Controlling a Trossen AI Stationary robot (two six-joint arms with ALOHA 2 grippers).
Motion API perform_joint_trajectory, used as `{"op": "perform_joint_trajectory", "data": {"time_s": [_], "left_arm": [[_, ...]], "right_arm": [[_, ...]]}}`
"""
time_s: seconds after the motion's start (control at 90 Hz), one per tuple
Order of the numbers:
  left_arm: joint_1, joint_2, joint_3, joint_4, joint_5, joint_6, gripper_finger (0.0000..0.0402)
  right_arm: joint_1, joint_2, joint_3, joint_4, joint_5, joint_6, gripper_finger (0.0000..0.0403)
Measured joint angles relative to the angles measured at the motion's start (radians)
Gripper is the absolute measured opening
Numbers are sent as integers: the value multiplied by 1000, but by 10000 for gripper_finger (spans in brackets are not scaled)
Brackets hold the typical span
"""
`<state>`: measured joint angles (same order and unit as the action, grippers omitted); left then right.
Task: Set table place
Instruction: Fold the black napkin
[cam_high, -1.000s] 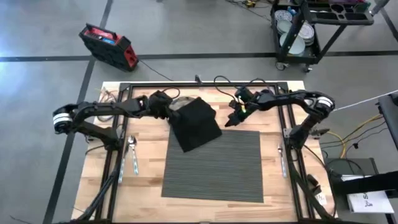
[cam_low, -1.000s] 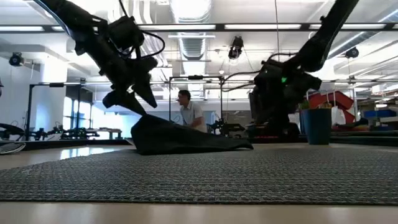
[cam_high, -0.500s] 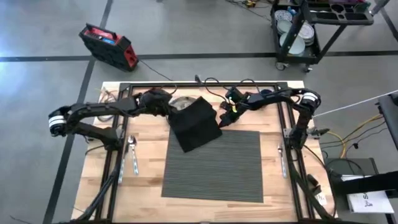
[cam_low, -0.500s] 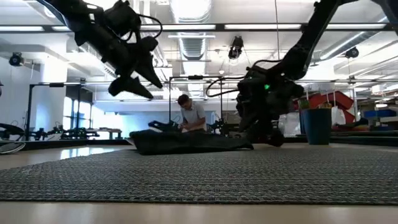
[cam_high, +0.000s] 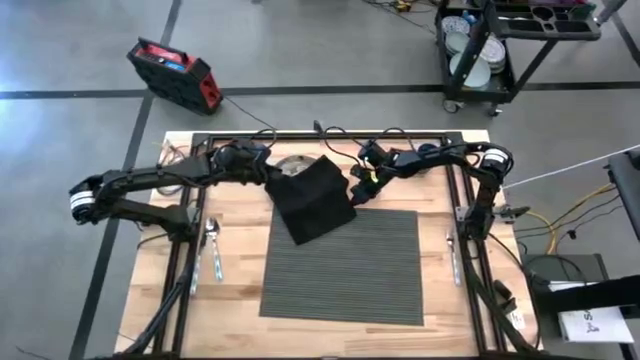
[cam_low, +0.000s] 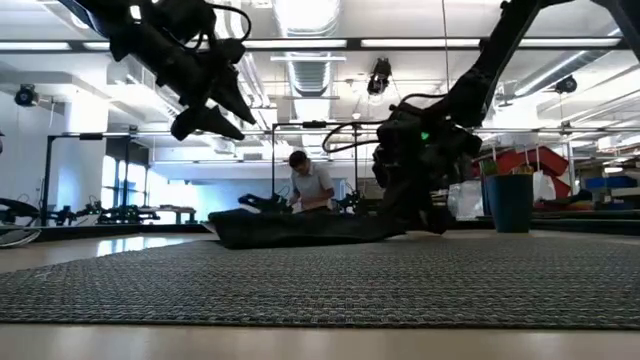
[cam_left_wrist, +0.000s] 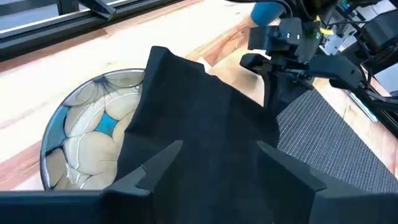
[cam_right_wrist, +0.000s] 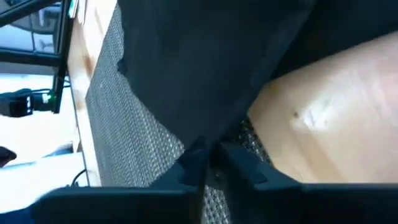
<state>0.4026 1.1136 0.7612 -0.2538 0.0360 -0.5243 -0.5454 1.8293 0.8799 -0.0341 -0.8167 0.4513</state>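
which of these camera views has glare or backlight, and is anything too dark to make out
Low view: bright ceiling lights backlight both arms, so the left hand shows as a silhouette. Left wrist view: the black napkin shows almost no fold detail. High view: evenly lit, no glare on the table.

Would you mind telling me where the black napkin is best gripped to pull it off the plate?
Probably the black napkin's corner nearest the right gripper, approached from the right. That corner lies over the placemat's far edge, clear of the plate, and the right gripper looks shut on it. The left gripper hovers open above.
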Motion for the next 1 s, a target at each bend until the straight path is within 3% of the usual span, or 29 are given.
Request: {"op": "perform_joint_trajectory", "data": {"time_s": [0.422, 0.611, 1.0], "left_arm": [[-141, 96, -2, 33, 8, 4, 150], [-209, 186, -2, 60, 8, -1, 140], [-286, 319, -2, 286, 3, -50, 124]], "right_arm": [[-11, -53, 142, -12, -32, 35, 0], [-38, -45, 227, -105, -28, 13, 0], [-51, -45, 292, -150, -28, -5, 0]]}}
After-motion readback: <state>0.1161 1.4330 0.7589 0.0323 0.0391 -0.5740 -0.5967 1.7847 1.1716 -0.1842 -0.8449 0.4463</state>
